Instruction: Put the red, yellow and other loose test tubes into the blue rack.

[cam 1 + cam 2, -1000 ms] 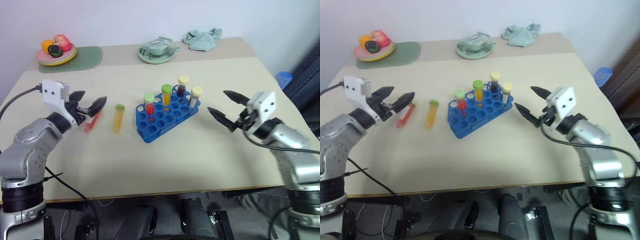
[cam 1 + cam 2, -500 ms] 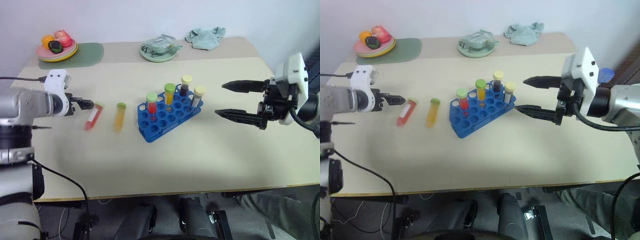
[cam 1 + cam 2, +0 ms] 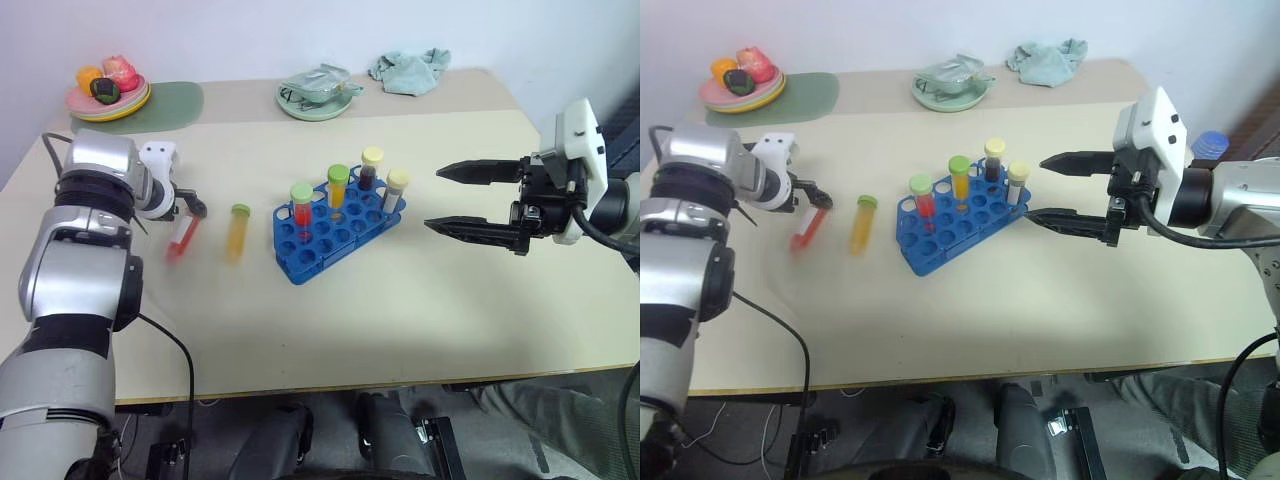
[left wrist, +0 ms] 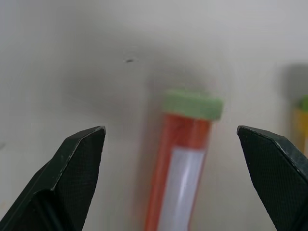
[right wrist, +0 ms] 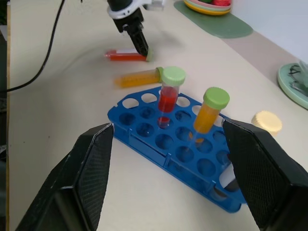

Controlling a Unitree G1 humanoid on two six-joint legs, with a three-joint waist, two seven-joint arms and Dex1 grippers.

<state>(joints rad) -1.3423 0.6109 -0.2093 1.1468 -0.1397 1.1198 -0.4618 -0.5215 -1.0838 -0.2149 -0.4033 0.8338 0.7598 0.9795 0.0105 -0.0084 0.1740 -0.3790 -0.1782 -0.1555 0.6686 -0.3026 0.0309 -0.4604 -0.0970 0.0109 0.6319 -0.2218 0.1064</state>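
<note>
Two loose test tubes lie on the table left of the blue rack [image 3: 335, 238]: a red tube [image 3: 183, 238] with a greenish cap and a yellow tube [image 3: 237, 232] with a green cap. My left gripper [image 3: 194, 210] points down over the red tube's cap end, open, its fingers astride the cap [image 4: 192, 104] without touching it. Several capped tubes stand upright in the rack, among them a red one [image 3: 301, 206] and an orange one [image 3: 337, 187]. My right gripper [image 3: 432, 198] hangs open in the air to the right of the rack, holding nothing.
At the back of the table are a plate of toy fruit [image 3: 108, 98] on a green mat [image 3: 172, 100], a green dish with a packet [image 3: 316, 96] and a teal cloth [image 3: 408, 70]. The yellow tube lies close beside the red one.
My left gripper has swung forward and tipped down over the red tube's cap end. My right gripper rose a second ago and has since held still.
</note>
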